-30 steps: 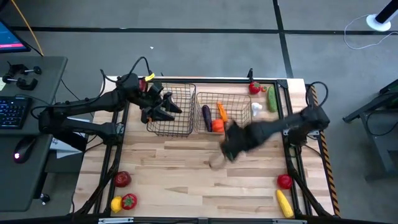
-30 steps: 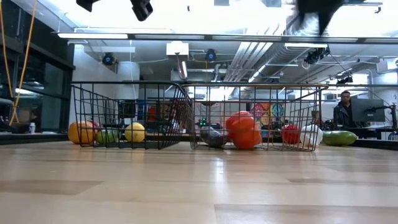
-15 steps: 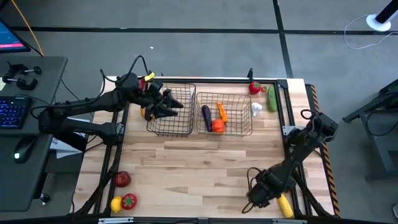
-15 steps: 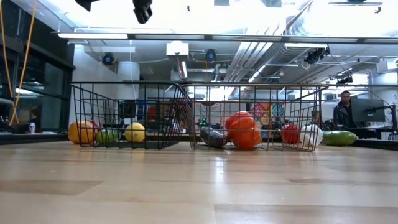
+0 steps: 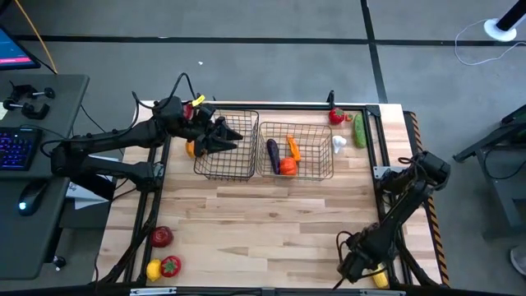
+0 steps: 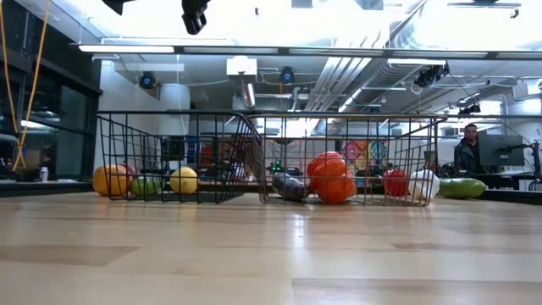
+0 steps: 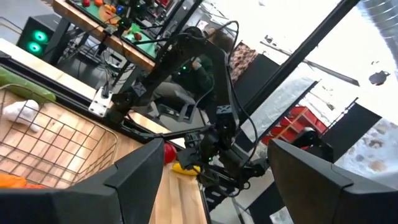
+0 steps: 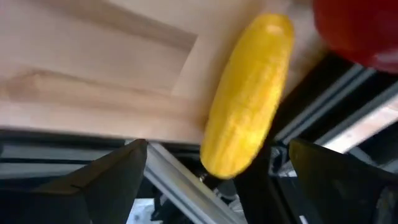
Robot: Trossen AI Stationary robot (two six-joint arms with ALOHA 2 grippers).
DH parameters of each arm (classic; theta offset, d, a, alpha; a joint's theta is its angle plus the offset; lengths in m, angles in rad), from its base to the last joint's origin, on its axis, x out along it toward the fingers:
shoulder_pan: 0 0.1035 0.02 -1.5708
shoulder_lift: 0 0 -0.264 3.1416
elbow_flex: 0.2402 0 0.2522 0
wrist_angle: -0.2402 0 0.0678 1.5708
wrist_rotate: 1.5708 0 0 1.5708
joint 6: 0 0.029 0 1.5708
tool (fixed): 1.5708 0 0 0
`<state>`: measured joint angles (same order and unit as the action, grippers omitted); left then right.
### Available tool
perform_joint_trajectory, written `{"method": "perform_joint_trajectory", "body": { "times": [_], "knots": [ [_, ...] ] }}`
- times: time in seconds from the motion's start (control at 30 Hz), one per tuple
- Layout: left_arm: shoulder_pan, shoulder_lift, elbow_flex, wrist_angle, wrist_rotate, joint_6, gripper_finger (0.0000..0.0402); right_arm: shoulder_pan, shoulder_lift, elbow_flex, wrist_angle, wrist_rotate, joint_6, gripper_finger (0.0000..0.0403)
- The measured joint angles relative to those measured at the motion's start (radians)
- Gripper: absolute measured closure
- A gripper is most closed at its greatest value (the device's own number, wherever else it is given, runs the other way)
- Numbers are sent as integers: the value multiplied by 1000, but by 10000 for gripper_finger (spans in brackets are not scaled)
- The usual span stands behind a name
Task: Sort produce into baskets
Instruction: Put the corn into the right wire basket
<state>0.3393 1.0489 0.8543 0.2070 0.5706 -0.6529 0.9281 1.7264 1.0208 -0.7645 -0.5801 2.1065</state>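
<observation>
My right gripper (image 5: 352, 267) is open at the table's near right corner. Its fingertips stand on either side of the near end of a yellow corn cob (image 8: 249, 93), which lies on the wood by the table's edge (image 5: 376, 272). A red piece (image 8: 360, 31) lies just beyond the cob. My left gripper (image 5: 218, 136) is open and empty above the narrower basket (image 5: 226, 156). The wider basket (image 5: 316, 160) holds a purple eggplant (image 5: 272, 154), an orange carrot (image 5: 293, 148) and an orange-red round piece (image 5: 288, 167).
A red piece (image 5: 336, 116), a green cucumber (image 5: 359, 130) and a white piece (image 5: 339, 144) lie at the far right. A red piece (image 5: 161, 237), a yellow one (image 5: 153, 269) and another red one (image 5: 170, 265) lie at the near left. Bare wood lies between them.
My right gripper has swept from beside the wider basket toward the table's near right corner and come down at the yellow corn cob. It has stayed empty.
</observation>
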Motion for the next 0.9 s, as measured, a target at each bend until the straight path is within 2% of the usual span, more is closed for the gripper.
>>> {"method": "perform_joint_trajectory", "body": {
  "times": [0.2, 0.33, 0.5, 0.67, 0.8, 0.9],
  "knots": [
    [0, 0, 0, 0, -22, 0, 126, 2, 0, -90, 81, 0, 51, 20],
    [0, 0, 0, 0, -22, 0, 126, -3, 0, -122, 147, 0, 51, 52],
    [0, 0, 0, -1, -22, 2, 126, -3, 0, -136, 163, -5, 50, 125],
    [0, 0, 0, -1, -22, 32, 126, -7, 0, -135, 204, 10, 41, 219],
    [1, 0, 0, 7, -22, 55, 126, -20, 0, -92, 187, 68, 6, 297],
    [1, 0, 0, 27, -22, 71, 126, -53, 2, -12, 139, 181, -80, 320]
  ]
}}
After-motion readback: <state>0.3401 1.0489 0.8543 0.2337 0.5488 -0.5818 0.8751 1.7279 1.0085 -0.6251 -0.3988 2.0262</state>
